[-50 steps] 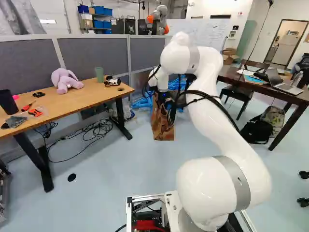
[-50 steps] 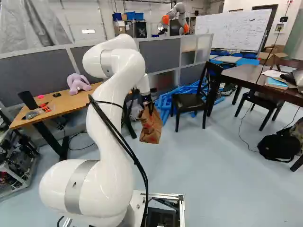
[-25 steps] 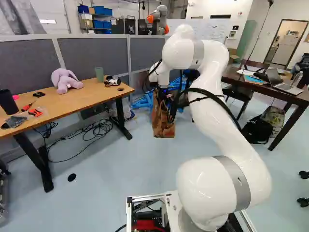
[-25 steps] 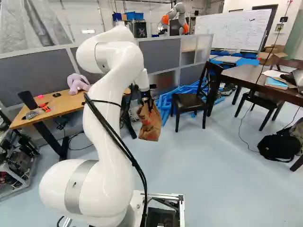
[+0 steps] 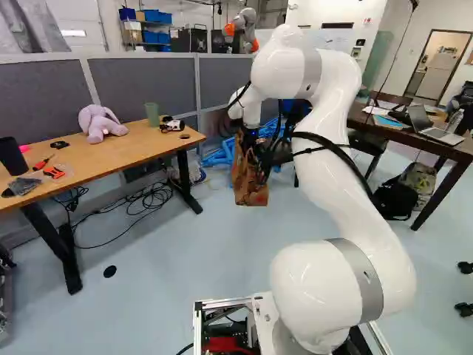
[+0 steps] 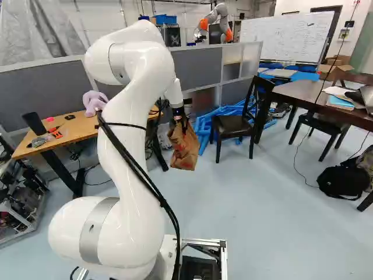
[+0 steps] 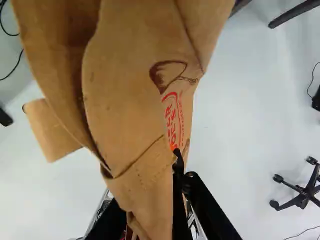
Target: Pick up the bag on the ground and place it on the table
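Brown paper makes up the one bag (image 6: 184,150), which in the right base view hangs from the claw (image 6: 180,121) in the air over the floor, past the end of the wooden tabletop (image 6: 84,129) and near a dark chair (image 6: 230,125). One lilac plush toy (image 6: 92,100) and one black cup (image 6: 34,121) sit on that tabletop; one dark tabletop (image 6: 303,93) stands at the right, and another robot (image 6: 220,24) beyond the partition. Compared with half a second ago, the arm's upper bend has shifted left and up, hiding more of the toy, and the bag has moved slightly upward with the arm.

Left base view: one green cup (image 5: 152,113), one open laptop (image 5: 436,127) and two backpacks (image 5: 394,201), one black, one patterned. The arm's bend sits higher and further right than before, the bag a little higher; the base has not moved.

Wrist view: one bag, its folded paper running between the two fingers of the claw (image 7: 150,192), clenched on it. One wheeled chair base (image 7: 302,192) stands on the floor, well apart.
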Controlling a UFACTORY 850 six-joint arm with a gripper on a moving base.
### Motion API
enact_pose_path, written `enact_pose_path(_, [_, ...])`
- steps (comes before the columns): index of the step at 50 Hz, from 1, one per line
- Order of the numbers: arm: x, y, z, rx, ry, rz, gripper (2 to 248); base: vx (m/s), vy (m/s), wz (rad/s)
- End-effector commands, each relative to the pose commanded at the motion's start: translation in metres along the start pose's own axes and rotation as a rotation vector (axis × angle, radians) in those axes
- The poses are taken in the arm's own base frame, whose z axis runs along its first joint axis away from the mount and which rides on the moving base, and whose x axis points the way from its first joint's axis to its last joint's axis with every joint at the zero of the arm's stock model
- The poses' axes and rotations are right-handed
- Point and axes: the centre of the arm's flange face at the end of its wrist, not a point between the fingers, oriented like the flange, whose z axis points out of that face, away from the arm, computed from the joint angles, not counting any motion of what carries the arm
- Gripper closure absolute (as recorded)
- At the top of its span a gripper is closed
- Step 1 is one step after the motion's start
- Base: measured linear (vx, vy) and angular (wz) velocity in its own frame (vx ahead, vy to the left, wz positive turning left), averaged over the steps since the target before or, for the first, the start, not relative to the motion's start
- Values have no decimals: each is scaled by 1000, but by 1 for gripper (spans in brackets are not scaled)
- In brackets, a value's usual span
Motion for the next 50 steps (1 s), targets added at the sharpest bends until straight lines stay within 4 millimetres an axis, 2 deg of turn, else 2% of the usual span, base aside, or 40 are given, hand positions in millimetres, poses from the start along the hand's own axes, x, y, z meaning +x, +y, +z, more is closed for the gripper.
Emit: enact_pose_path(50, [-9, 5, -77, -8, 89, 7, 229, 0, 0, 0])
